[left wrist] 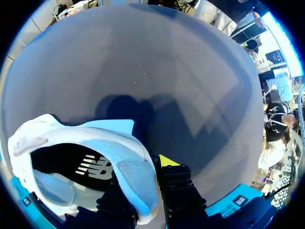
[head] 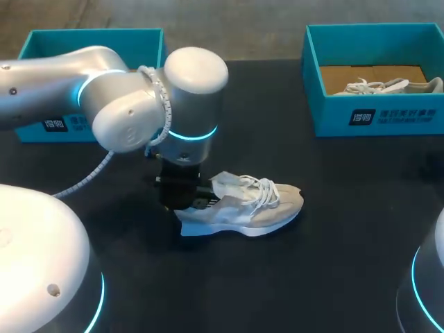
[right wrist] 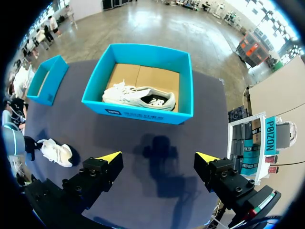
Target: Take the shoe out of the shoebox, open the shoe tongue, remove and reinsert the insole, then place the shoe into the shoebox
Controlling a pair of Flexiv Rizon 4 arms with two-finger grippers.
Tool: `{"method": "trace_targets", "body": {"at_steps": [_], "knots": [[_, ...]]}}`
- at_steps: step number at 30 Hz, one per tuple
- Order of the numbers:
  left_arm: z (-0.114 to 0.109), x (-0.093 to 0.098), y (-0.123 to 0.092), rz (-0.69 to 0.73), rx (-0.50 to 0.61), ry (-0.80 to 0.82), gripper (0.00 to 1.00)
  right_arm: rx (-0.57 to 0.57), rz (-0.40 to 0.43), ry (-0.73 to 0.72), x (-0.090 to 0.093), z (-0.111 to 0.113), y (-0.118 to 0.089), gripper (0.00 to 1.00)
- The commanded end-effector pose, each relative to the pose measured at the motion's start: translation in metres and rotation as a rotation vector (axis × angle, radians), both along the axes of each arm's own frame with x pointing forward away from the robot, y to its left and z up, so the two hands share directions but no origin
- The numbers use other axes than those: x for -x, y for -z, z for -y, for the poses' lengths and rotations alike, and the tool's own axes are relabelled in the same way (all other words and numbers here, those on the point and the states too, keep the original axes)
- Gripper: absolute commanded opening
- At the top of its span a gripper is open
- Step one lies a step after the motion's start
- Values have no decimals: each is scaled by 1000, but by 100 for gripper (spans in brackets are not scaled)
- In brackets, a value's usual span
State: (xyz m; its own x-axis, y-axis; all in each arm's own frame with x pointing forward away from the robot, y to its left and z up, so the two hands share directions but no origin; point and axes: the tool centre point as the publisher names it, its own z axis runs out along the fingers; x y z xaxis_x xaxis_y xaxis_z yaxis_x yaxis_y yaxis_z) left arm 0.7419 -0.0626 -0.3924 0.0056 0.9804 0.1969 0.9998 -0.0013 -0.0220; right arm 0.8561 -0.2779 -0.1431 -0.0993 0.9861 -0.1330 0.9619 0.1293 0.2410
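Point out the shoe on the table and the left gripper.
shoe on the table (head: pixel 260 211), head view, its side panel.
left gripper (left wrist: pixel 142 177), left wrist view, midway between its fingers, at the heel.

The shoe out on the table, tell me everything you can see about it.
The shoe is a low sneaker, white and pale beige, seemingly of fabric and suede, with white laces and a white sole. It stands upright on its sole near the middle of the black table, toe toward my right side. Inside, a dark insole shows. The left claw is shut on its heel collar, one finger inside, one outside. Nothing else touches it.
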Motion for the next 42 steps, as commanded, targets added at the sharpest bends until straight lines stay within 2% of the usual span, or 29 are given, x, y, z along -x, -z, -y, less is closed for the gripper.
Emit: {"method": "trace_targets", "body": {"at_steps": [1,2,9,17,27,36,38,40,42], "knots": [[5,-2,11,-6,10,-4,85,1,0,1,0,0,0,100],[5,-2,10,-8,20,-2,100,1,0,1,0,0,0,100],[5,-1,-9,14,71,-18,100,1,0,1,0,0,0,100],[4,-3,-43,56,174,-88,100,1,0,1,0,0,0,100],[-15,-3,-69,53,386,-384,100,1,0,1,0,0,0,100],[-33,5,-78,15,550,-641,100,1,0,1,0,0,0,100],[-39,7,-77,-35,617,-698,100,1,0,1,0,0,0,100],[-44,9,-78,-12,614,-730,100,1,0,1,0,0,0,100],[-50,10,-77,-51,657,-772,100,1,0,1,0,0,0,100]]}}
